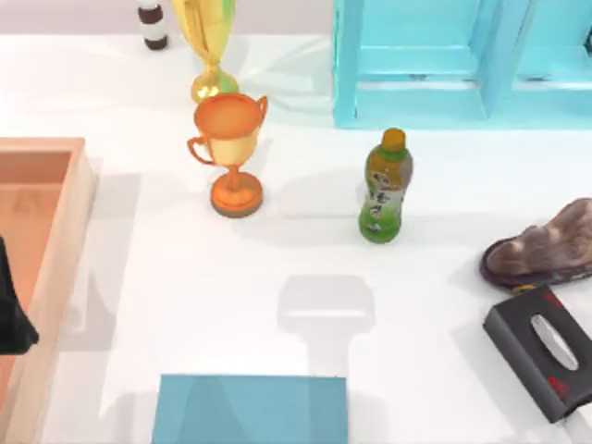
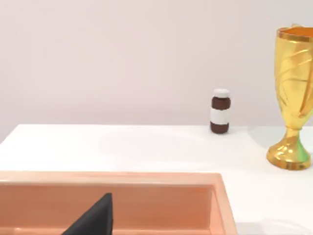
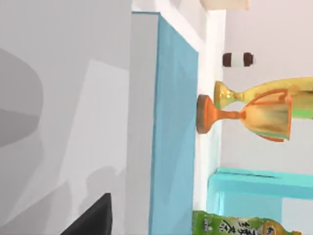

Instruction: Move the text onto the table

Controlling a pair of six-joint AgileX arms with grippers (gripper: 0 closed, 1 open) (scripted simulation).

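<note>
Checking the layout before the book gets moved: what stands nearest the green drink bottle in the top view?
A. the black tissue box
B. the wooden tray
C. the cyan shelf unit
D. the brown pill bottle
C: the green bottle stands just in front of the cyan shelf unit; the others lie farther off.

The text (image 1: 250,409) lies flat on the surface (image 1: 185,296) at the near edge, centre-left. Behind it stands a trophy (image 1: 229,153), a taller trophy (image 1: 209,42) behind that, and a small jar (image 1: 153,25) at the far edge to their left. Right of the trophies stands a bottle (image 1: 386,185), the shelf unit (image 1: 462,60) behind it. The tray (image 1: 51,268) lies far left; a shoe (image 1: 546,252) and tissue box (image 1: 544,350) sit far right.
</note>
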